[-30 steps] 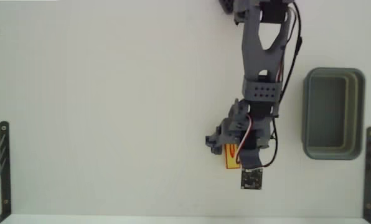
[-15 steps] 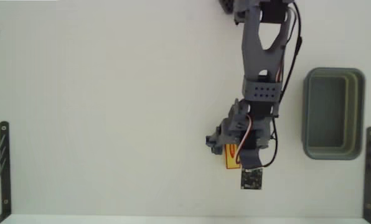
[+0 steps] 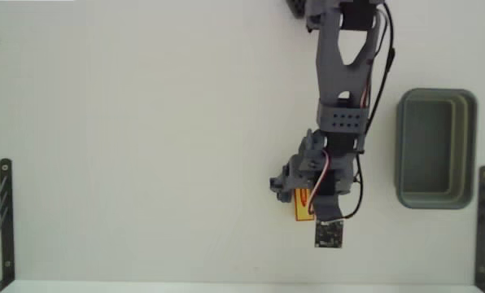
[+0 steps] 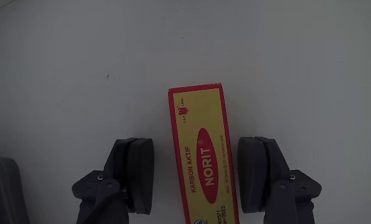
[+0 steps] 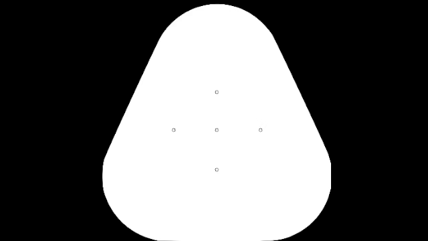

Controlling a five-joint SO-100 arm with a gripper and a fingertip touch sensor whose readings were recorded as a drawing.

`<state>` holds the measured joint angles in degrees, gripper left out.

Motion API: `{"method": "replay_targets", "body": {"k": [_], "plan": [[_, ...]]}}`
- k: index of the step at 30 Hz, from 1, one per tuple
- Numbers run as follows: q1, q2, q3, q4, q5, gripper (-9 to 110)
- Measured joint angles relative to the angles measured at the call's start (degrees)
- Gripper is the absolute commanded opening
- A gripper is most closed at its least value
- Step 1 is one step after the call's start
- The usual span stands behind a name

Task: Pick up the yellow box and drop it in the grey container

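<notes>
In the wrist view the gripper [image 4: 198, 177] stands wide open over the white table [image 4: 79, 68]; its two dark grey fingers [image 4: 134, 176] are on both sides of the yellow box [image 4: 201, 155], and a gap of bare table shows between each pad and the box, so nothing is held; the gap on the left side of this view looks a little wider than the one on the right. The box lies flat with its long side pointing away from the camera; its face carries a red border, a red oval with the word NORIT, and small red print; its near end goes out of the picture at the bottom edge.

In the fixed view, which looks down from above, the arm [image 3: 344, 73] reaches from the top edge of the table [image 3: 145, 146] downward; the gripper [image 3: 301, 195] is in the lower middle part, closer to the bottom edge than to the top one; only a small piece of the yellow box [image 3: 302, 207] shows beside the gripper parts, and the rest is covered. The grey container [image 3: 434, 148] sits near the right edge of the table, well apart from the box, with its long side parallel to that edge; its inside looks empty. Black metal brackets [image 3: 0, 213] stand at the left and right edges.
</notes>
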<state>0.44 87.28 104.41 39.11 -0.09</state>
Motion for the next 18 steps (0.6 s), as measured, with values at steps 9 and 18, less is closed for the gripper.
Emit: {"method": "replay_targets", "body": {"k": [9,18], "plan": [[0.0,0.0,0.0,0.0,0.0,78],[0.0,0.0,0.0,0.0,0.0,76]]}}
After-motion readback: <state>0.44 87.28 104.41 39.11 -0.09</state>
